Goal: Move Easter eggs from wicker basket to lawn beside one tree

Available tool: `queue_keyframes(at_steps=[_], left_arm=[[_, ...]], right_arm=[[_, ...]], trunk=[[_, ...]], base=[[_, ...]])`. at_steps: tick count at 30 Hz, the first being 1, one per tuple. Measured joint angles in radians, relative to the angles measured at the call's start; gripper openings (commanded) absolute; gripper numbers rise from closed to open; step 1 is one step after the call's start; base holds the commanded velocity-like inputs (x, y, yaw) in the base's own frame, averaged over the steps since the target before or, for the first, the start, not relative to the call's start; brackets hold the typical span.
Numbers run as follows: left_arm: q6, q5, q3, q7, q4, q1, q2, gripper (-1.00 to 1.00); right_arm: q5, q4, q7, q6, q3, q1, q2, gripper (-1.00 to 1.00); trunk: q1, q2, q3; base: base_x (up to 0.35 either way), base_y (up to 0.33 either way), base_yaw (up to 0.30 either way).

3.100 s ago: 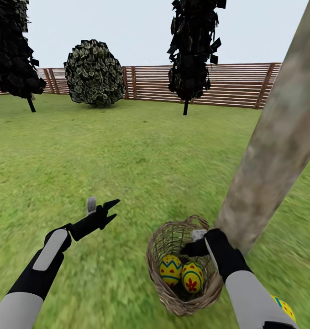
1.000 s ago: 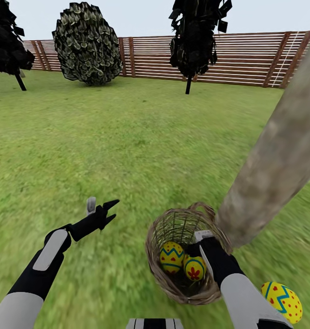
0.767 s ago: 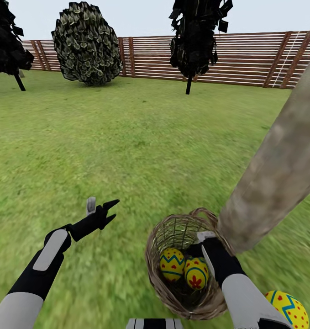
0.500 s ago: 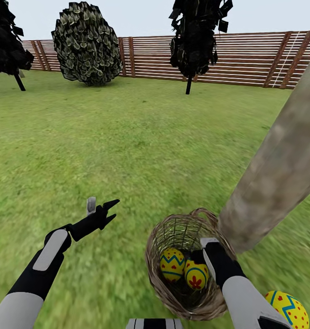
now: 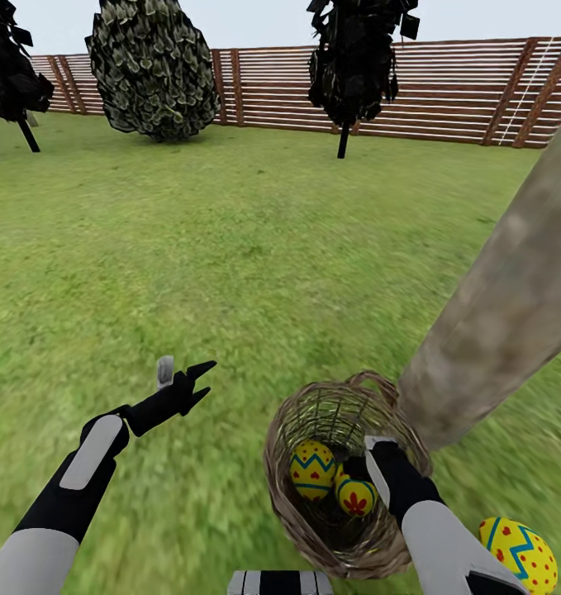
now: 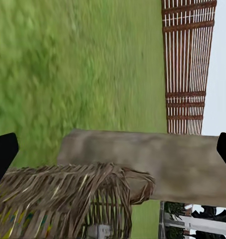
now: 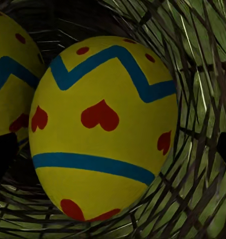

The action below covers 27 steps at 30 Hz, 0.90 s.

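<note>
Right gripper (image 5: 364,463) down inside the wicker basket (image 5: 290,496), fingers spread around an egg (image 7: 104,127), not clamped — second egg (image 5: 312,469) beside it, third egg (image 5: 519,554) on the lawn (image 5: 255,248) right of basket, near the tree (image 5: 499,314); left gripper (image 5: 183,378) released, left of basket

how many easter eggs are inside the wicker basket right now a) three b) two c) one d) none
b) Two Easter eggs lie inside the wicker basket, where the right gripper reaches in, while the third egg sits on the lawn beside the tree.
</note>
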Motion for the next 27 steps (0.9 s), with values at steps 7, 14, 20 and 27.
queue_keyframes(at_steps=[7,14,20,27], left_arm=[[0.0,-0.001,0.0,0.0,0.0,0.0,0.0,1.0],[0.0,-0.002,0.0,0.0,0.0,0.0,0.0,1.0],[0.0,-0.001,0.0,0.0,0.0,0.0,0.0,1.0],[0.0,-0.001,0.0,0.0,0.0,0.0,0.0,1.0]], right_arm=[[0.002,0.0,-0.001,0.001,0.0,0.0,0.0,1.0],[-0.002,0.0,0.002,0.0,0.0,0.0,0.001,1.0],[-0.002,0.0,0.006,0.0,0.0,0.0,0.003,1.0],[0.01,-0.009,0.009,0.003,-0.002,-0.001,0.01,1.0]], trunk=[[0.003,-0.002,-0.027],[0.006,-0.003,-0.054],[0.009,-0.005,-0.077],[0.012,-0.007,-0.104]], base=[[0.0,0.0,0.0],[0.0,0.0,0.0],[0.0,0.0,0.0],[0.0,0.0,0.0]])
